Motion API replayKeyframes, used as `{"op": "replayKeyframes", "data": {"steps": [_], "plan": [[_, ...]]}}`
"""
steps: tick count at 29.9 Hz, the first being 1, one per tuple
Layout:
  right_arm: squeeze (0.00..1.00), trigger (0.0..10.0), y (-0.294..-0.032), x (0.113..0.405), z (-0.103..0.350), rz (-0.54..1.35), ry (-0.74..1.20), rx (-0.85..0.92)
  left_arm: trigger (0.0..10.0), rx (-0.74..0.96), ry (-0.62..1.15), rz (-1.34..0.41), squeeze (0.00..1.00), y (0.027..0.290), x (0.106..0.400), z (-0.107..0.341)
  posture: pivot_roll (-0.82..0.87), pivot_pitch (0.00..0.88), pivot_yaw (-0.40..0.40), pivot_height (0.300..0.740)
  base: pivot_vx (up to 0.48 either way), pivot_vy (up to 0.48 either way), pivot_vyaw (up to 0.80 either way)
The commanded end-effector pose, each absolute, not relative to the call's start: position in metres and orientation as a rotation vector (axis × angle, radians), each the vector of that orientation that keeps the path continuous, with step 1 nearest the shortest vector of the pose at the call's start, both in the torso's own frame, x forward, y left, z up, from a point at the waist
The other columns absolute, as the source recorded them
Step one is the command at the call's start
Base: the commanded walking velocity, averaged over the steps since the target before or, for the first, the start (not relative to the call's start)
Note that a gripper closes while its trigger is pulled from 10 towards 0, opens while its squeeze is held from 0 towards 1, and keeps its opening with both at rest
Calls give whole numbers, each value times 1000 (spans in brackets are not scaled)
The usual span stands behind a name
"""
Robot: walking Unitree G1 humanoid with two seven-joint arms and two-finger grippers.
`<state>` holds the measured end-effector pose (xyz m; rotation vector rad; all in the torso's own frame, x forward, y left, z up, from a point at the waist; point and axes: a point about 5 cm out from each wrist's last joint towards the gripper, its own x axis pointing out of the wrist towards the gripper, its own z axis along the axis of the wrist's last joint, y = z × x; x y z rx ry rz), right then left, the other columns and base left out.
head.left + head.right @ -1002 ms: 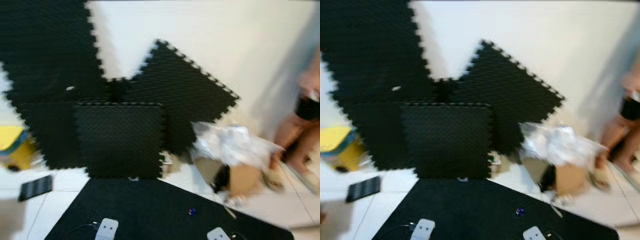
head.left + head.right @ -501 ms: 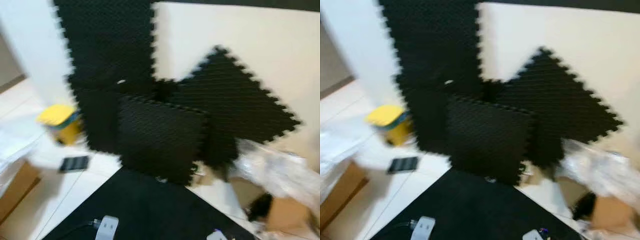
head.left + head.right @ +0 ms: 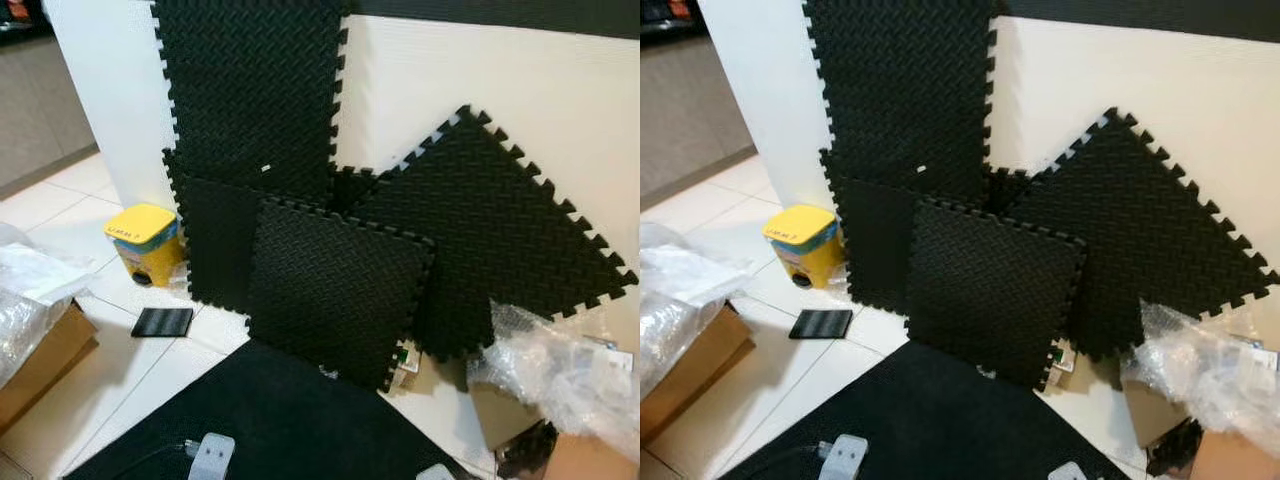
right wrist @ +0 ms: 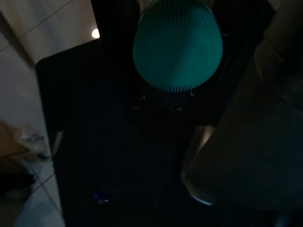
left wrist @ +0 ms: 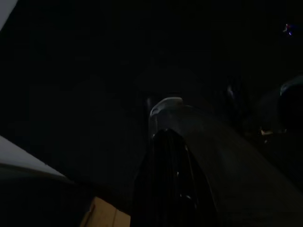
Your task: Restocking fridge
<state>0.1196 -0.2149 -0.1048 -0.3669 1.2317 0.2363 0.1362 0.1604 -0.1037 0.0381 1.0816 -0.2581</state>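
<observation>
No fridge is appearing in the head views, so the step in hand is, in my judgement, carrying the load and searching for the fridge. Doing it well is meaning turning slowly, keeping both arms steady at the sides, and stepping clear of the clutter on the white tiled floor (image 3: 60, 205).

The right gripper (image 4: 165, 101) is hanging low in the dark, and a teal ribbed round lid (image 4: 177, 45) of what is looking like a jar or tub is sitting right between its black fingers, at the upper centre of the right wrist view; it is appearing to be pinching that item, though the contact is too dark to confirm. The left gripper (image 5: 165, 156) is also hanging in shade, a clear glassy rim (image 5: 163, 106) glinting just past its tip; whether its fingers are spread or pressed together I cannot tell.

Black interlocking foam mats (image 3: 330, 290) are leaning against the white wall (image 3: 440, 70) across the centre of the frame. A yellow plastic tub with a blue band (image 3: 147, 243) is standing at the left, lid on, contents hidden. A brown cardboard box (image 3: 35, 365) at the lower left is holding crumpled clear plastic wrap (image 3: 25, 290). Another cardboard box (image 3: 1230, 455) at the lower right is topped with bubble wrap (image 3: 1205, 365).
</observation>
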Motion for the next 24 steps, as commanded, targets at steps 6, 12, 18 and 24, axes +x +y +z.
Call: {"op": "replayKeyframes", "data": {"steps": [6,12,18,24], "plan": [[0,10000,-211,121,-105,257,1231,-342,10000,38,1136,-249,0,161,125,-108,-39,0,0,740,0,-74,256],[0,10000,-211,122,-105,270,1230,-337,10000,37,1136,-249,0,161,125,-108,-38,0,0,740,0,0,769],[0,10000,-211,122,-104,277,1230,-337,10000,35,1135,-249,0,161,125,-108,-38,0,0,740,0,0,769],[0,10000,-209,123,-104,283,1227,-325,10000,34,1135,-251,0,161,125,-108,-38,0,0,740,0,0,769]]}}
